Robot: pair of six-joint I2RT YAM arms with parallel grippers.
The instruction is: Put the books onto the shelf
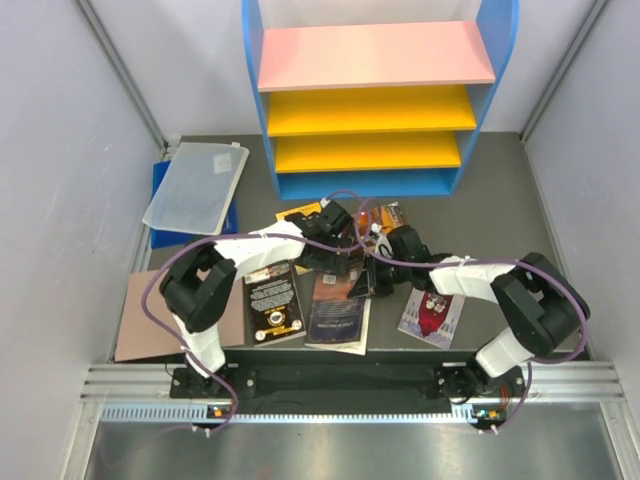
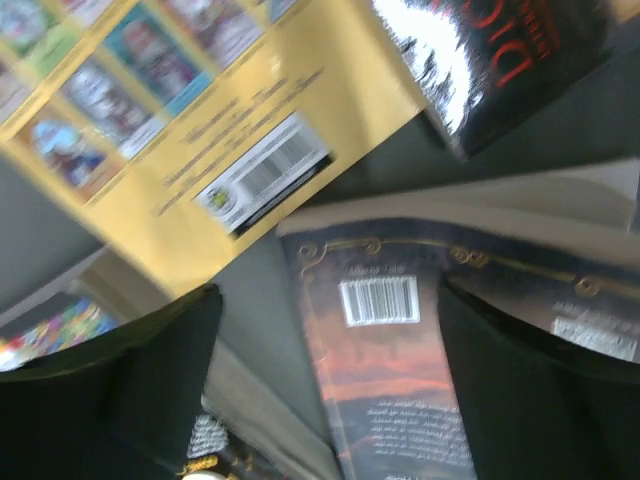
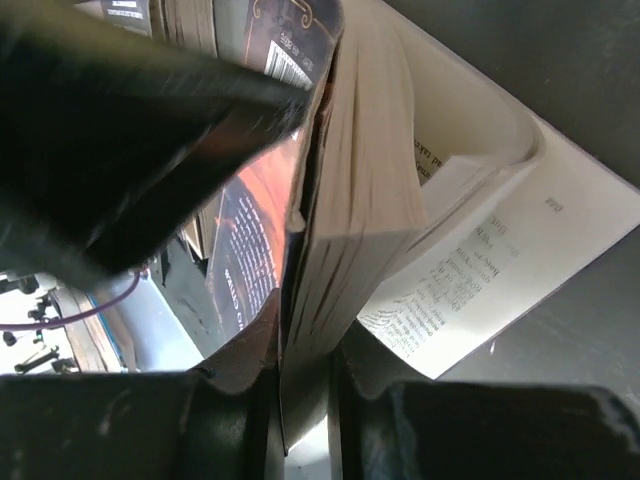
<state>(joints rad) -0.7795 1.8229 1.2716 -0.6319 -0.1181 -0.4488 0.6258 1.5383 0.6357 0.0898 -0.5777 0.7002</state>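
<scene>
The right gripper is pinching the orange-glow book by its cover and pages, well in front of the shelf. The left gripper is hovering over that book's back cover, jaws standing wide apart. The yellow book is lying slightly nearer the shelf.
</scene>
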